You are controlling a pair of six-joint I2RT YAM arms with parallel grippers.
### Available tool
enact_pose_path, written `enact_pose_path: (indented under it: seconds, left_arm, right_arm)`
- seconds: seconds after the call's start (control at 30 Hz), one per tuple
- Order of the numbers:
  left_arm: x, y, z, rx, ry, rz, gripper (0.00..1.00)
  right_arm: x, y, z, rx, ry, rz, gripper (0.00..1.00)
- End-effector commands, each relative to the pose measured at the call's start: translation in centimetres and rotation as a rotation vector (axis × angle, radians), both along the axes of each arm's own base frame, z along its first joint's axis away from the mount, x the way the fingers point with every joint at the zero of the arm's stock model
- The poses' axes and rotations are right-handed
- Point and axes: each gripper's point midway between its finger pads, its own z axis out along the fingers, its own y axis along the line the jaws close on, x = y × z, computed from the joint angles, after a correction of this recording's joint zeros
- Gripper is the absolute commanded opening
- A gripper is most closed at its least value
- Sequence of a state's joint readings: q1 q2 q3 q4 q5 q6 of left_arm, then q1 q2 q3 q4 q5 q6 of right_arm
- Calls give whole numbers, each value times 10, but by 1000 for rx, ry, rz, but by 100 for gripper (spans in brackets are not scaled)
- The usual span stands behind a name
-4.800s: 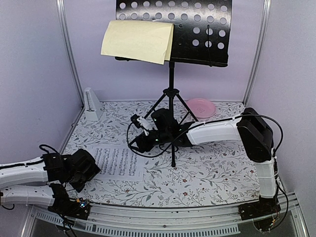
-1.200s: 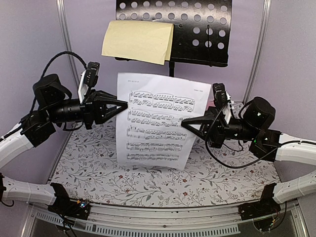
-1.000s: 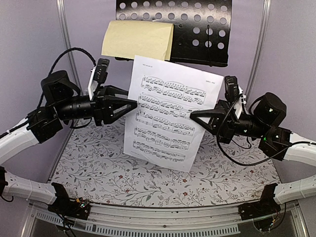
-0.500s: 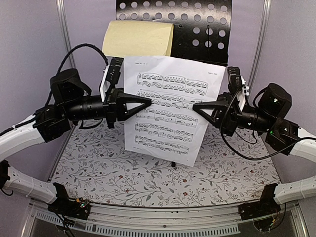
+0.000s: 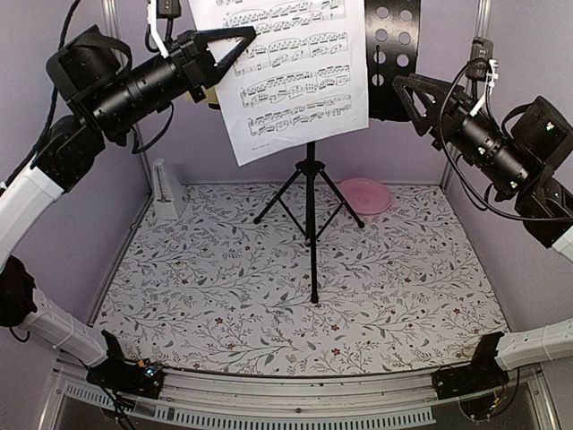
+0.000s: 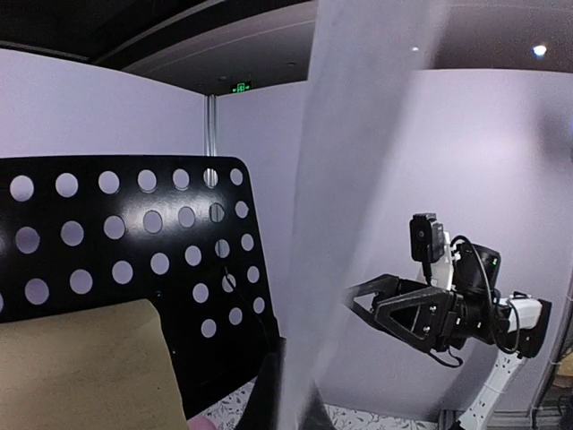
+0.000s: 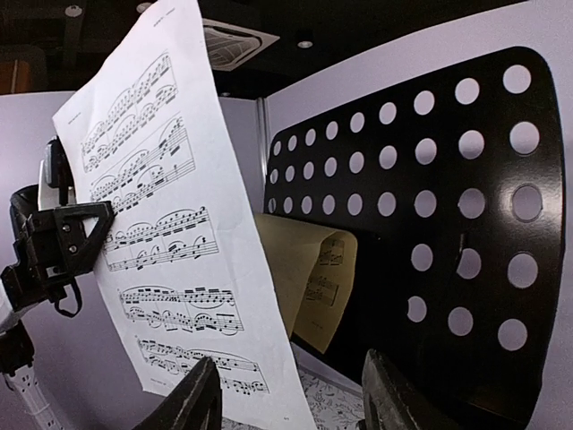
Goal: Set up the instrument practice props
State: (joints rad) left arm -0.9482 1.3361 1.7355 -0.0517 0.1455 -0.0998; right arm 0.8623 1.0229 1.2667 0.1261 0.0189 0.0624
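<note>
"Both arms have swung up high since half a second ago, and the white sheet (image 5: 295, 72) went up with them. Its top edge runs out of the overhead view."

"Who has hold of it?"

"Only the left gripper (image 5: 249, 33). Its fingers are clamped together on the sheet's left side. The right gripper (image 5: 400, 85) has let go. It sits off the sheet's right edge, clear of the paper, and its own camera shows the two fingers standing apart with nothing pinched."

"Where is the sheet against the stand?"

"It hangs tilted in front of the black perforated desk of the music stand (image 5: 391, 63). I can't tell if it touches. The yellowish page (image 7: 313, 278) leans on that desk behind it."

"And lower down?"

"The stand's tripod legs are planted on the flowered table (image 5: 403, 287). The metronome (image 5: 166, 188) stands at the back left by the wall. The pink plate (image 5: 363, 194) lies at the back, just right of the legs."
</note>
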Motion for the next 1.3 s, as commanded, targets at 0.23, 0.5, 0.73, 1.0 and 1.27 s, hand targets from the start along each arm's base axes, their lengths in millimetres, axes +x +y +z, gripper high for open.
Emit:
enact_pose_path:
  seconds: [0.23, 0.5, 0.73, 1.0, 1.27]
  left_arm:
    - [62, -2, 47, 9, 3, 118, 0]
    - [80, 0, 50, -19, -6, 126, 0]
    - [85, 1, 53, -33, -29, 137, 0]
    - [91, 0, 59, -44, -50, 151, 0]
    - [98, -1, 59, -50, -54, 162, 0]
  right_arm:
    - [72, -26, 31, 85, 51, -295, 61]
    - [107, -23, 29, 99, 100, -325, 57]
    - [128, -11, 21, 84, 128, -327, 47]
    - [141, 0, 7, 83, 174, -316, 39]
    - [141, 2, 7, 90, 174, -305, 21]
